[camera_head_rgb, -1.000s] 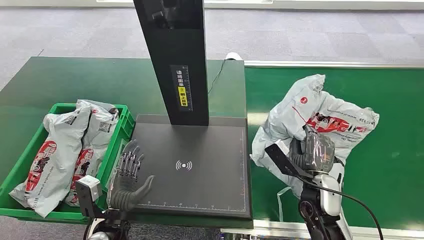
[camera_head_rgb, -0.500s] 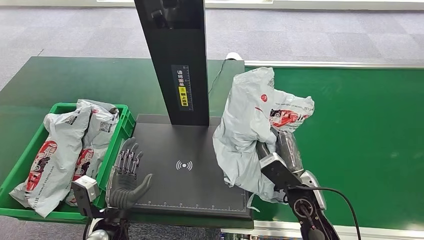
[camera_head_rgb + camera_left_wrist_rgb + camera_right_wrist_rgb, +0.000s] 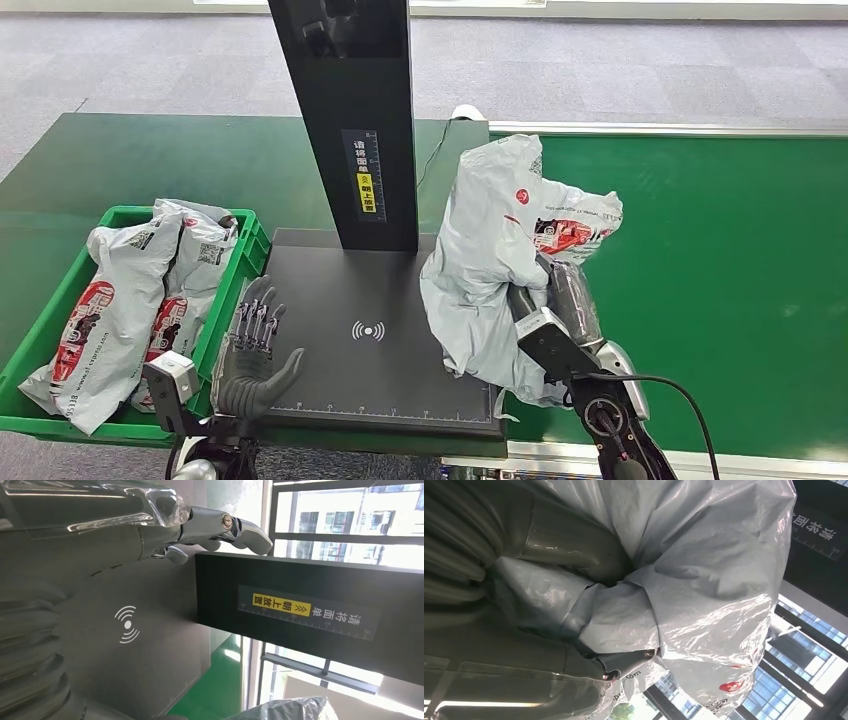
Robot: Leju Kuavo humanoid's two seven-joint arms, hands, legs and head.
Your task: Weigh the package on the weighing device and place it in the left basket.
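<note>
Currently right hand (image 3: 560, 300) grips grey package (image 3: 500, 255), held over scale platform (image 3: 380, 340) at its 3 o'clock edge; contact with platform apparently absent, view poor. Left hand (image 3: 255, 355) empty, fingers spread, at platform's 8 o'clock. Green basket (image 3: 60, 300) at 9 o'clock holds other parcels (image 3: 120, 290).

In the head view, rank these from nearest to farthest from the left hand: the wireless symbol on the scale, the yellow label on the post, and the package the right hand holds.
From the left hand:
1. Wireless symbol, just to its right on the scale plate.
2. Package, over the plate's right edge, gripped by the right hand.
3. Yellow label, up on the black post behind.
</note>
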